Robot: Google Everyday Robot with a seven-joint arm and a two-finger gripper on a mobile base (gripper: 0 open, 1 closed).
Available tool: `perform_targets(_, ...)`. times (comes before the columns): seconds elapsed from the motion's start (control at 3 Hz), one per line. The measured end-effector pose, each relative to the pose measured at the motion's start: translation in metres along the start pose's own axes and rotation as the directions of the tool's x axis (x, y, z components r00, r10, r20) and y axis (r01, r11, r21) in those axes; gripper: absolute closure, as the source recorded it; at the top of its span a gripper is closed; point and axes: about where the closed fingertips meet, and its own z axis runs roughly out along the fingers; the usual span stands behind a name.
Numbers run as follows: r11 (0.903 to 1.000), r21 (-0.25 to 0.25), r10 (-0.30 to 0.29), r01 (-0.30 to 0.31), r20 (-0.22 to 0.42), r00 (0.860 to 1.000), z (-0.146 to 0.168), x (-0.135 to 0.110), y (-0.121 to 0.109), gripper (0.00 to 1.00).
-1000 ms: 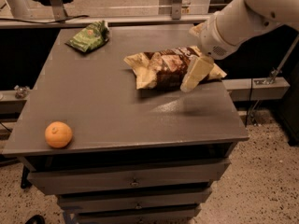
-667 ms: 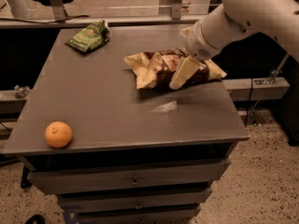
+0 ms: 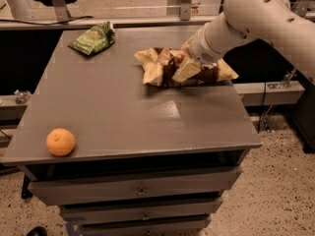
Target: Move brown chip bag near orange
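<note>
The brown chip bag (image 3: 162,68) lies crumpled on the grey table (image 3: 123,112) at the back right, its dark middle and pale cream ends showing. My gripper (image 3: 189,58) is down on the bag's right half, on the end of the white arm (image 3: 256,14) that reaches in from the upper right. It is open, with one pale finger (image 3: 186,71) in front of the bag and the other behind it. The orange (image 3: 61,141) sits alone at the table's front left corner, far from the bag and the gripper.
A smaller green bag (image 3: 92,38) lies at the table's back left corner. The table tops a drawer cabinet (image 3: 138,191). A metal rail (image 3: 123,21) runs behind it and a speckled floor (image 3: 275,181) lies to the right.
My gripper has moved left and down, from the bag's right edge onto the bag. The bag has been squeezed a little, but the orange and the green bag have kept their places.
</note>
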Motion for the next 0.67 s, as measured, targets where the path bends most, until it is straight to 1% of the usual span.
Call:
perform_targets(0.33, 0.9998, 0.008, 0.017, -0.017, 0.006, 1.0, -0.003, 0.001, -0.005, 0.64)
perform_targets(0.67, 0.9995, 0.016, 0.027, -0.027, 0.016, 1.0, -0.02, -0.005, -0.008, 0.87)
